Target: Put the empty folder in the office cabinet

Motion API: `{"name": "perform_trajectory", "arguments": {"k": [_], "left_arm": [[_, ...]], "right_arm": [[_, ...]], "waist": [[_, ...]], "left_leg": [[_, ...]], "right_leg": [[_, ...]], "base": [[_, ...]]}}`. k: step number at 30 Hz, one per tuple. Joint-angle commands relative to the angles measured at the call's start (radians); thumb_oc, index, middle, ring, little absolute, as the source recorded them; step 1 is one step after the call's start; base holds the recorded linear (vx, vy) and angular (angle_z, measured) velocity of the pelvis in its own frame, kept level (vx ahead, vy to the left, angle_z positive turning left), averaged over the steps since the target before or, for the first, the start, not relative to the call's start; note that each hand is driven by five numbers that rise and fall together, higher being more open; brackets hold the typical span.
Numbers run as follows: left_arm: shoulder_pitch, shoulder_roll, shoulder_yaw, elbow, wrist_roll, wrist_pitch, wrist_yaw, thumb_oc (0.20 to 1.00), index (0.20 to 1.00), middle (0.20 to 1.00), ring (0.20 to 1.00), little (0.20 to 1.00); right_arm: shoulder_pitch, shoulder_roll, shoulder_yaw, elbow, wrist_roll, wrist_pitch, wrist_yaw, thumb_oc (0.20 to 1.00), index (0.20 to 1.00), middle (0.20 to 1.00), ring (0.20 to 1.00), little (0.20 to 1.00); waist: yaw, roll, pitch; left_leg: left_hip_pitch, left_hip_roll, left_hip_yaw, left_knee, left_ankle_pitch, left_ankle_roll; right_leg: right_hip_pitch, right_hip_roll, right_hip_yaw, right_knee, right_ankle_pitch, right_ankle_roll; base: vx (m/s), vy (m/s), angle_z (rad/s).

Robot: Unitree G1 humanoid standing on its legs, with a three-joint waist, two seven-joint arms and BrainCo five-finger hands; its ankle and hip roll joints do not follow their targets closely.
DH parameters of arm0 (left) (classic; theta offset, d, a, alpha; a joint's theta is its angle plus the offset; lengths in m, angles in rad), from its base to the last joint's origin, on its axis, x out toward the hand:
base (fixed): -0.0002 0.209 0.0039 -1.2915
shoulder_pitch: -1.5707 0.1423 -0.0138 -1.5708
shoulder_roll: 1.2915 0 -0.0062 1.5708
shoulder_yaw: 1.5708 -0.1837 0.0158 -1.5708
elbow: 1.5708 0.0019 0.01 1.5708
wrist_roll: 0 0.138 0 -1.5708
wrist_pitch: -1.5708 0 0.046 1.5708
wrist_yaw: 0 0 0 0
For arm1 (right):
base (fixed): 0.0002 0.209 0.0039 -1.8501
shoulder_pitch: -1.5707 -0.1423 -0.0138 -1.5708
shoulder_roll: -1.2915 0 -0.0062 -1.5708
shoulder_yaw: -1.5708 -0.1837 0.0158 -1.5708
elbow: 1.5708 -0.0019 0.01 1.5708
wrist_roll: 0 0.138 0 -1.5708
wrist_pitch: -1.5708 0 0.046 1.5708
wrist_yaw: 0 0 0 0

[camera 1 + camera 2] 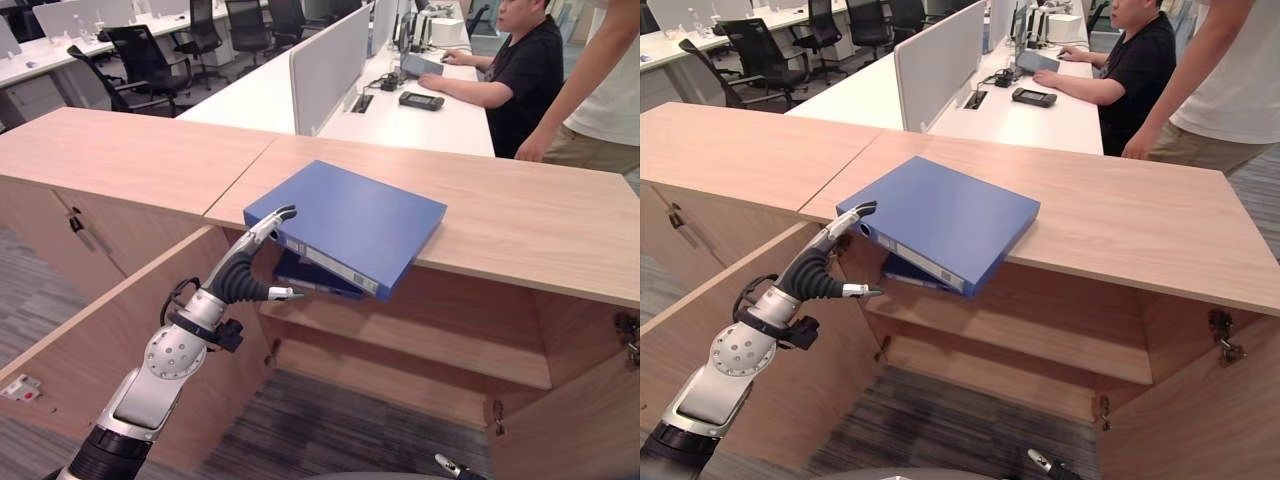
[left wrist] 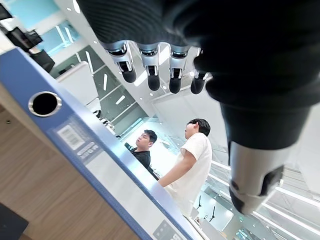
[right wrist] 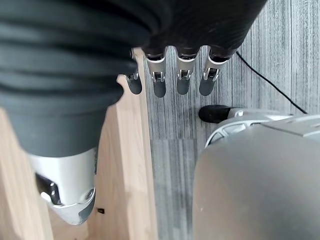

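**Blue folder half off the top, my left hand at its corner**

While my left hand point(image 1: 252, 262) reaches up with its fingers straight and loose, one fingertip is close to the near left corner of the blue folder point(image 1: 350, 222). That folder lies flat on the wooden desk point(image 1: 520, 215), with its near end sticking out past the edge, above the open cabinet point(image 1: 420, 350). A darker folder point(image 1: 315, 275) sits under it on the shelf. My right hand point(image 3: 170, 75) hangs low over the floor, fingers loose, holding nothing. Two people point(image 1: 560, 70) are at the far desk.
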Motion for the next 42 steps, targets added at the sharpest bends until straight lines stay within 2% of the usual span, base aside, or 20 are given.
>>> {"name": "perform_trajectory", "arguments": {"k": [1,8,10,30,42], "left_arm": [[-0.091,0.026,-0.015,-0.007,0.064,-0.029,0.05,1.0,1.0,1.0,1.0,1.0],[-0.144,0.004,-0.058,0.051,0.135,-0.028,0.079,1.0,1.0,1.0,1.0,1.0],[-0.218,-0.014,-0.121,0.103,0.212,-0.03,0.097,1.0,1.0,1.0,1.0,1.0],[-0.371,-0.01,-0.296,0.274,0.452,-0.029,0.172,1.0,1.0,1.0,1.0,1.0],[-0.528,-0.026,-0.422,0.449,0.676,0.007,0.304,1.0,1.0,1.0,1.0,1.0]], "right_arm": [[-0.069,0.01,0.033,0.02,0.016,-0.017,-0.007,1.0,1.0,1.0,1.0,1.0],[-0.065,0.013,0.039,0.028,0.012,-0.017,-0.018,1.0,1.0,1.0,1.0,1.0],[-0.07,0.015,0.048,0.031,0.011,-0.023,-0.033,1.0,1.0,1.0,1.0,1.0],[-0.073,0.012,0.07,0.05,0.009,-0.031,-0.059,1.0,1.0,1.0,1.0,1.0],[-0.077,0.007,0.092,0.069,0.012,-0.038,-0.076,1.0,1.0,1.0,1.0,1.0]], "waist": [[-0.001,-0.031,0.007],[-0.011,-0.035,-0.003],[-0.022,-0.036,-0.008],[-0.045,-0.031,-0.02],[-0.064,-0.023,-0.023]], "left_leg": [[0.02,-0.024,-0.02,0.002,-0.078,0.013],[0.024,-0.024,-0.014,0.002,-0.08,0.014],[0.028,-0.025,-0.01,0.002,-0.083,0.014],[0.042,-0.029,0.004,0.002,-0.09,0.016],[0.052,-0.028,0.013,0.002,-0.097,0.014]], "right_leg": [[0.045,0.036,-0.006,0.018,-0.047,0.007],[0.045,0.037,0.002,0.016,-0.045,0.007],[0.047,0.037,0.006,0.015,-0.045,0.007],[0.052,0.041,0.021,0.012,-0.046,0.009],[0.059,0.047,0.03,0.013,-0.053,0.011]], "base": [[-0.01,0.004,-0.05],[0.0,0.001,-0.07],[0.01,-0.006,-0.03],[0.0,-0.001,-0.02],[0.0,0.0,0.0]]}}
